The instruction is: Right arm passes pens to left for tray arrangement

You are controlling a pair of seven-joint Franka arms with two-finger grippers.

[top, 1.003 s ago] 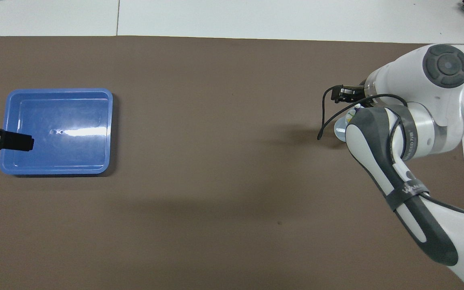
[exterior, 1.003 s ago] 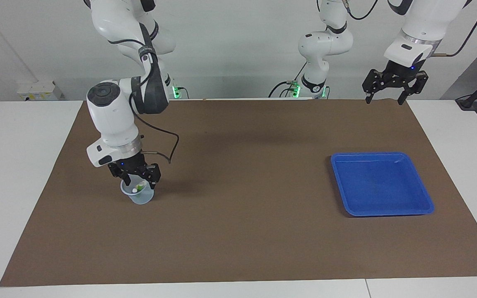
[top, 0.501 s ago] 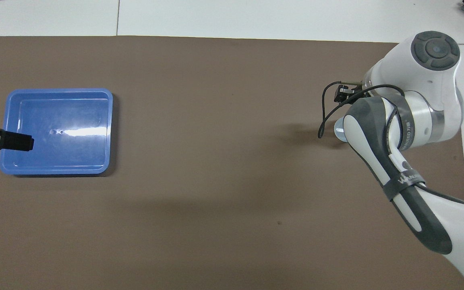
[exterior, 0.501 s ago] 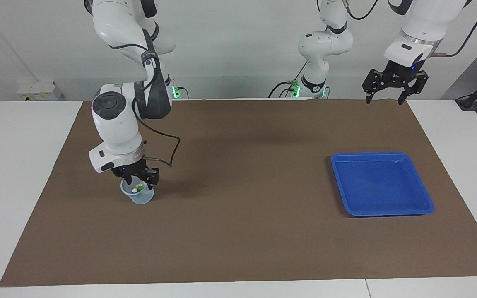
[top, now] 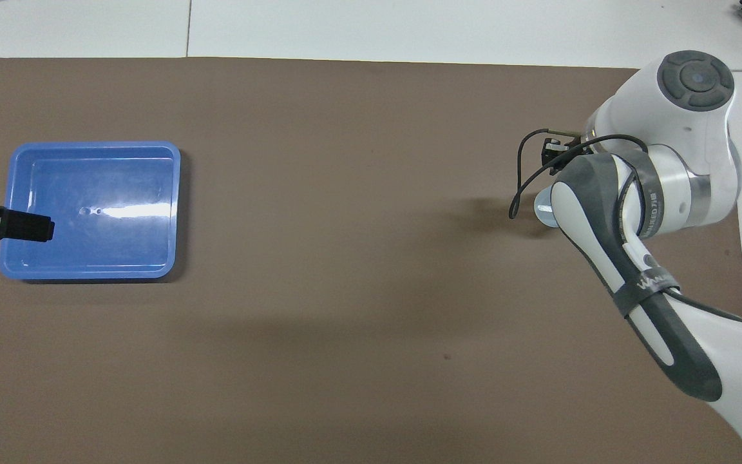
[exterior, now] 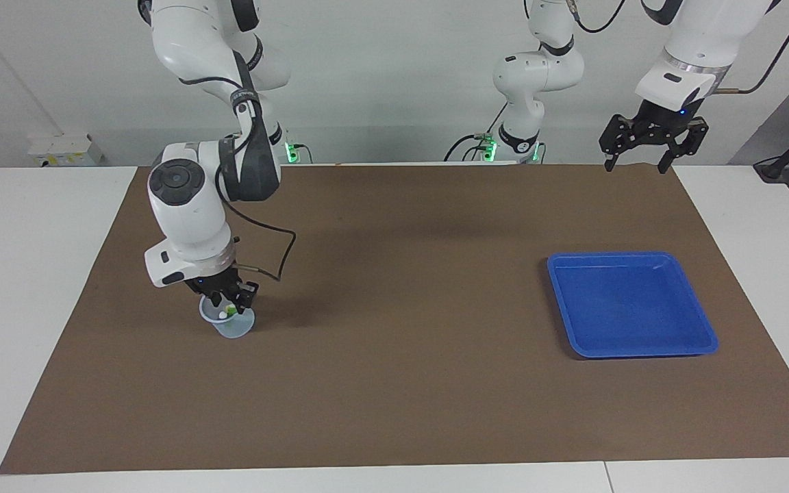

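Observation:
My right gripper [exterior: 229, 306] reaches down into the mouth of a small translucent cup [exterior: 233, 324] toward the right arm's end of the table. Pens stand in that cup; I see a green bit [exterior: 230, 311] and a whitish tip [exterior: 222, 315], and the rest is hidden. In the overhead view the right arm covers all but a sliver of the cup [top: 542, 210]. The blue tray [exterior: 631, 305] lies empty toward the left arm's end and also shows in the overhead view [top: 107, 248]. My left gripper [exterior: 649, 152] waits open, raised high over the tray.
A brown mat [exterior: 394, 383] covers most of the white table. The left arm's white base and lower links stand at the robots' edge. A black cable [exterior: 285, 250] loops off the right wrist.
The right wrist has turned and its gripper has sunk a little deeper into the cup. The left arm and the tray have not moved.

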